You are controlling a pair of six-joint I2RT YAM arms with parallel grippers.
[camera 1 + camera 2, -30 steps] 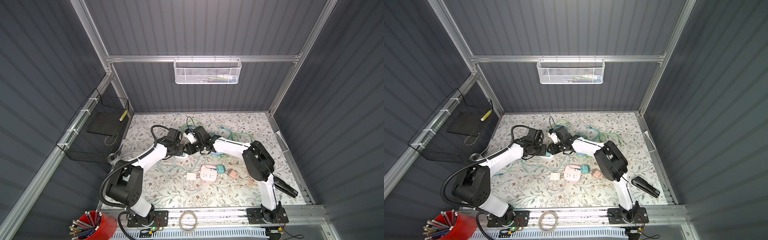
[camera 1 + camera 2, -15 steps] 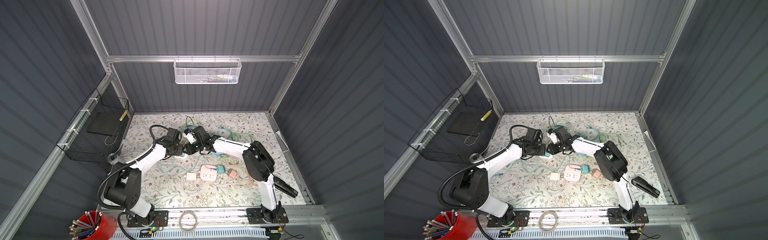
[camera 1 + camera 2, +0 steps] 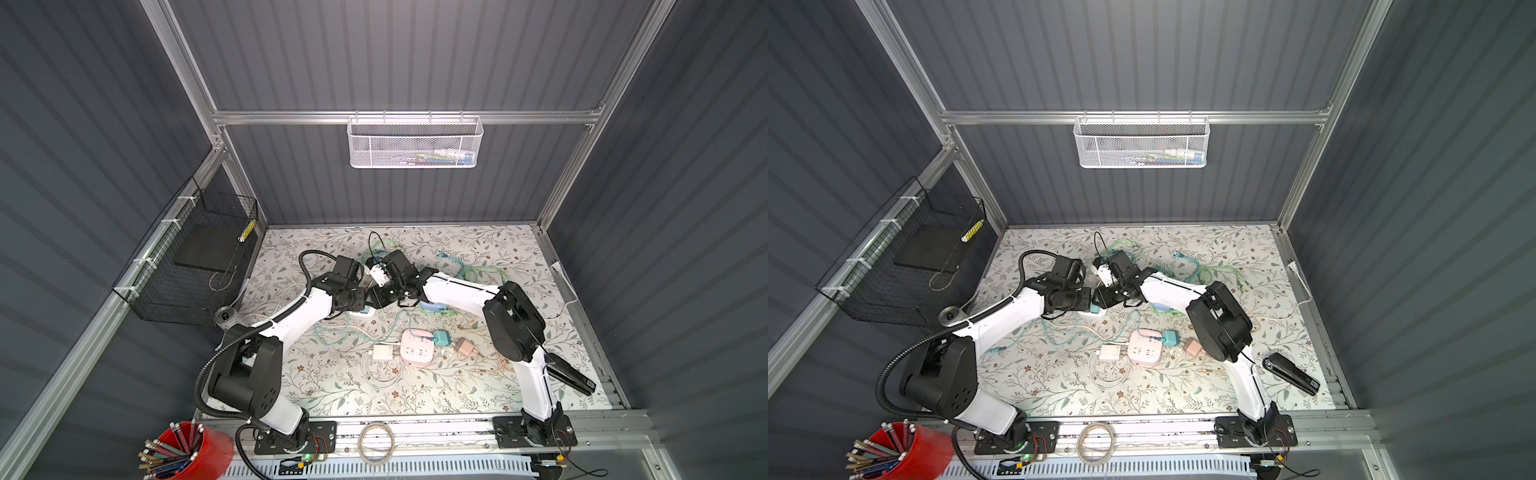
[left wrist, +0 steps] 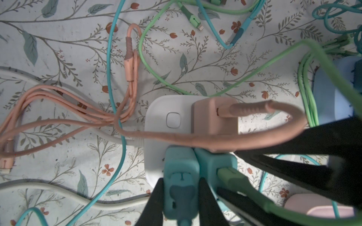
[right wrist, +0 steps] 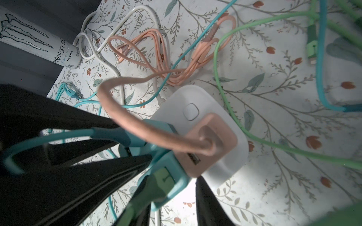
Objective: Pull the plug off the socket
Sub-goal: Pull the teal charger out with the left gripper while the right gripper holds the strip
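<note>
Right fingers (image 5: 205,203) narrowed round green-cabled plug (image 4: 209,160), grip unclear; left fingers (image 4: 155,201) clamp teal plug (image 4: 180,176).

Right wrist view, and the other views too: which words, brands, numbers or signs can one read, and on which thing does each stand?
"MONSTE", its end curving out of sight: white can, below a claw-mark logo.
"ULTRA": same can.
"ENERG", faint, between those two: same can; the small print beside it is unreadable.
Yellow tag in the black wire basket: too small to read.
White label on the black device: too small to read.
</note>
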